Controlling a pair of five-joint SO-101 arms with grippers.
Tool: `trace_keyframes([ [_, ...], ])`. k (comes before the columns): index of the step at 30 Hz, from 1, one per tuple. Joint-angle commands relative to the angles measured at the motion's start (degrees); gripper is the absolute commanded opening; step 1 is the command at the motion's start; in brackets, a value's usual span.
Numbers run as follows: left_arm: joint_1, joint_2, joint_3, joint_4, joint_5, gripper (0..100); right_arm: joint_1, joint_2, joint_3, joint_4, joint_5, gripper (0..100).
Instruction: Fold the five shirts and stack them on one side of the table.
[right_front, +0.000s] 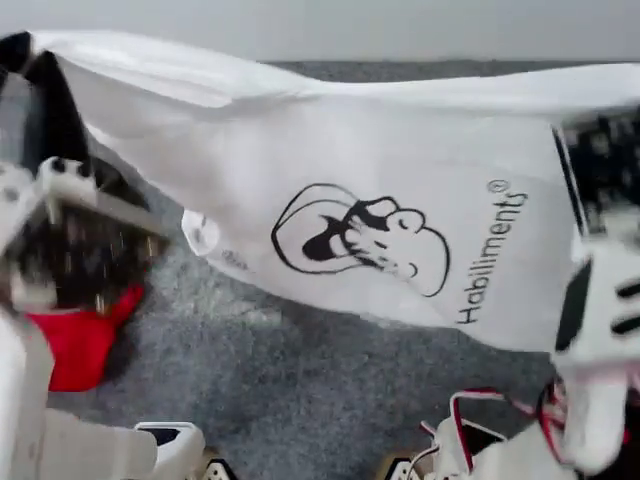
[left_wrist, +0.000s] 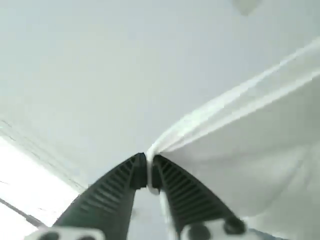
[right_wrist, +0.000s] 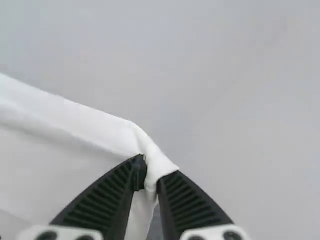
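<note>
White fabric shirt (right_front: 400, 140) with a black outline drawing spans the upper half of the high view, lifted off the grey felt-like table cover (right_front: 300, 400). Left gripper (left_wrist: 148, 172) is clamped narrow on a bunched edge of it, and right gripper (right_wrist: 147, 175) on a corner (cloth pinched between both pairs of jaws), probably to pull it taut and flat before laying it down. A red cloth (right_front: 75, 345) lies at lower left.

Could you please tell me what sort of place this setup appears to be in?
Probably a robot test bench for laundry folding: a grey fabric-covered table, a white shirt stretched between the left gripper and right gripper, and a red garment lying to one side.
</note>
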Motion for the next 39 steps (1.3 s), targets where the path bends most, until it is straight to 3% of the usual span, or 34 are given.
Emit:
trace_keyframes([
  [1,-2.64,-0.79,-5.41,-3.16,-6.68,1,4.09,-0.31,-0.35,-4.62,0.26,1.0],
  [10,-7.56,-0.79,-10.51,-13.45,-9.76,1,4.44,-0.48,-0.35,-11.38,-0.79,1.1],
  [17,-7.21,-0.62,-10.15,-2.99,-8.18,1,2.86,0.13,-0.26,-6.11,-1.23,1.1],
  [22,-7.47,-0.44,-9.98,7.30,0.53,1,-6.64,0.13,-0.26,-0.48,-0.88,1.0],
  [25,-7.91,-0.79,-8.04,7.03,6.77,1,-14.20,0.13,-0.26,-1.89,-0.88,1.0],
  [33,-12.66,-0.79,-4.18,7.03,16.26,1,-29.85,1.63,-0.26,-25.54,-0.44,0.9],
  [39,-12.92,-0.79,-3.03,7.03,21.10,1,-45.32,8.13,-0.26,-38.99,14.68,0.9],
])
